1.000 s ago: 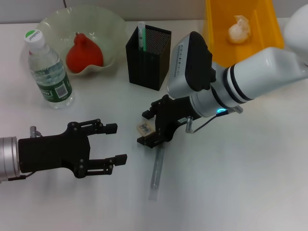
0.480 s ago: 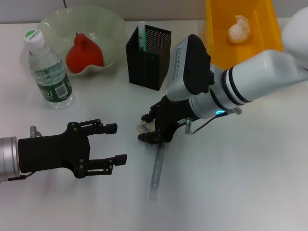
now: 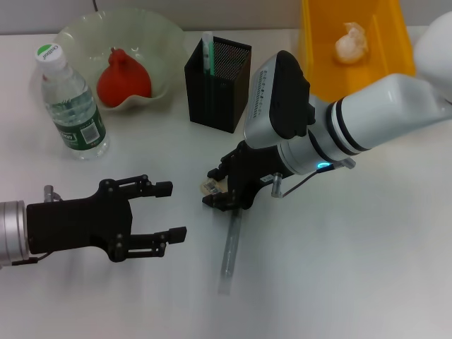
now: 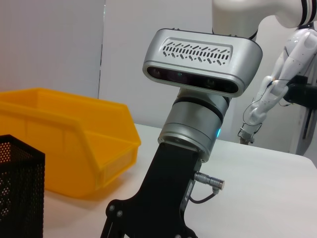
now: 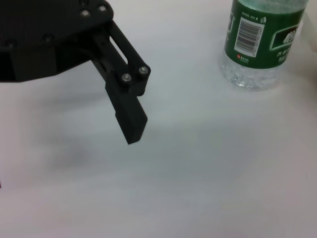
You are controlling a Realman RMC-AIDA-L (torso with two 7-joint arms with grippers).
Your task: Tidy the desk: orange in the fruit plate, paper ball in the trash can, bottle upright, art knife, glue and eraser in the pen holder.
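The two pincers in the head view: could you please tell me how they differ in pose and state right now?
The left pincer hangs open over bare table, holding nothing, while the right pincer is down at the desk, closed around the small eraser. The left one points sideways across the table; the right one angles downward beside the art knife. Both are black with two fingers.

Overall light: bright, even and diffuse over the white counter.
Shadows: soft and pale; a faint grey smudge lies under the left pincer and beside the pen holder.
Glare: a mild sheen on the bottle and on the right arm's white casing.
Blur: the art knife smears toward its lower end.
Focus: the right wrist view is soft; the bottle label there stays readable.
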